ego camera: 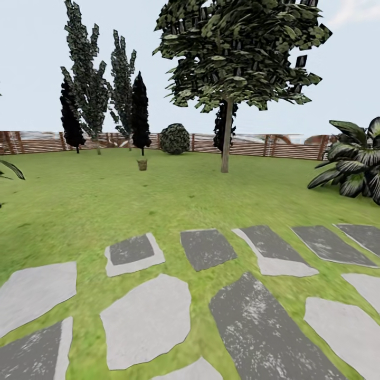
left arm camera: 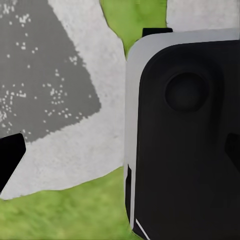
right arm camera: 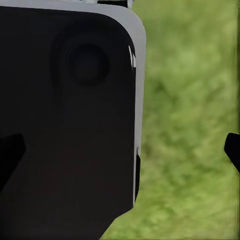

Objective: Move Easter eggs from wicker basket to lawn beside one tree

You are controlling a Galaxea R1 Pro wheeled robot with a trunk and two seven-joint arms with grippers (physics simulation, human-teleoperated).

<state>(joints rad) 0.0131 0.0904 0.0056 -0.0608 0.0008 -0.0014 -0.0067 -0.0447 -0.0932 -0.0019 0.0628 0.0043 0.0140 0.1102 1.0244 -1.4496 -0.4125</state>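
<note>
Far off on the lawn (ego camera: 174, 195) stands the small brown wicker basket (ego camera: 142, 164); the Easter eggs are hidden from here. To its right rises a tree (ego camera: 227, 138) with a straight grey-brown trunk and a wide leafy canopy. The garden is closed off by a brown slatted fence (ego camera: 264, 146). My left gripper (left arm camera: 120, 152) is open, its dark fingertips (left arm camera: 10, 156) spread to the picture's edges above a paving stone and grass. My right gripper (right arm camera: 120, 152) is open too, hanging over grass with nothing between its fingers.
Grey and dark stepping stones (ego camera: 145, 319) lie across the foreground. Dark narrow cypress-like trees (ego camera: 140, 111) and a round bush (ego camera: 174, 139) stand by the fence. A broad-leaved plant (ego camera: 356, 161) sits at the right. A black, grey-edged robot panel (left arm camera: 190, 150) crowds both wrist views.
</note>
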